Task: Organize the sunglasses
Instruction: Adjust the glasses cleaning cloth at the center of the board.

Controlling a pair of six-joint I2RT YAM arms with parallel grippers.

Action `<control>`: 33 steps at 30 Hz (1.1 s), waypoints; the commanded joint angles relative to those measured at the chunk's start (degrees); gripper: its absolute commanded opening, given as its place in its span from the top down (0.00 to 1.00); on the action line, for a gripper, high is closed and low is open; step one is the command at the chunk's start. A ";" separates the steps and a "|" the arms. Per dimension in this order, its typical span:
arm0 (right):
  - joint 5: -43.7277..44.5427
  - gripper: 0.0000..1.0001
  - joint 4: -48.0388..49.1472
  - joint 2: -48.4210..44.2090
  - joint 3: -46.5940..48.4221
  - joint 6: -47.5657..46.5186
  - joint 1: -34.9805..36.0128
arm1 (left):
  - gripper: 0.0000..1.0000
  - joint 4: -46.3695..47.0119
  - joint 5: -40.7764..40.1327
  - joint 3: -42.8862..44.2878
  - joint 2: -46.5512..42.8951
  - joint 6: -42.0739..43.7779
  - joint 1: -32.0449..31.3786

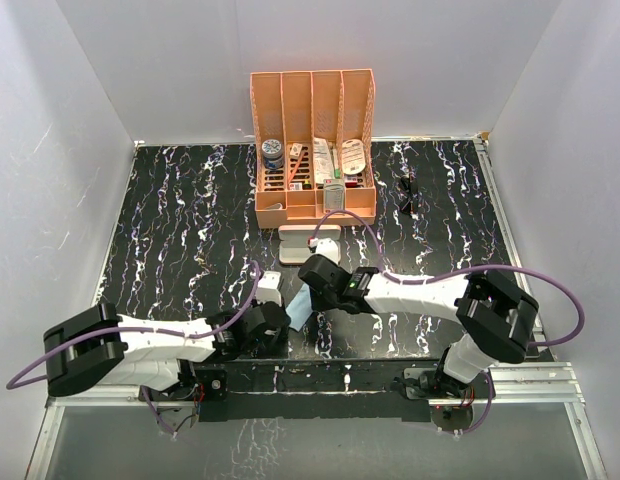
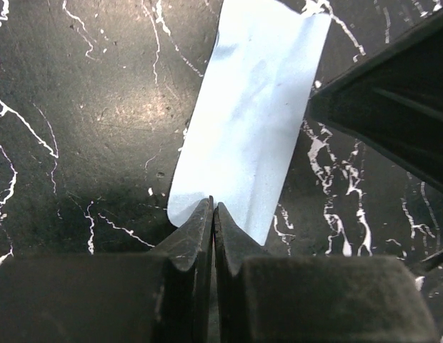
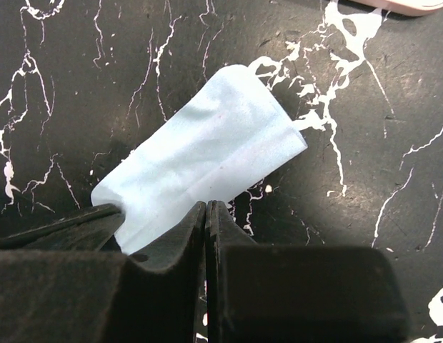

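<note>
The sunglasses (image 1: 408, 193), black and thin-framed, lie on the dark marbled table right of the organizer, far from both grippers. A folded light blue cloth (image 1: 298, 308) hangs between the two grippers near the table's front. My left gripper (image 2: 212, 205) is shut, its tips pinching the near short end of the cloth (image 2: 250, 121). My right gripper (image 3: 207, 204) is shut on the middle of a long edge of the cloth (image 3: 207, 153). In the top view the left gripper (image 1: 286, 318) and right gripper (image 1: 308, 295) almost touch.
A pink glasses case (image 1: 308, 238) lies open just in front of an orange desk organizer (image 1: 313, 140) filled with small items at the back centre. White walls enclose the table on three sides. The case's edge (image 3: 414, 6) shows in the right wrist view.
</note>
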 commanded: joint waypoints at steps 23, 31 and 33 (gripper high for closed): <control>-4.56 0.97 8.60 -2.12 -2.58 5.45 7.82 | 1.00 -5.65 -3.89 1.78 3.86 -1.47 -0.25; -5.53 0.97 11.77 0.78 -2.96 7.42 9.19 | 1.00 -5.37 -3.72 1.22 2.97 -1.93 -0.26; -5.24 0.97 12.28 1.50 -3.23 7.92 9.55 | 1.00 -5.45 -3.72 1.14 2.68 -2.01 -0.27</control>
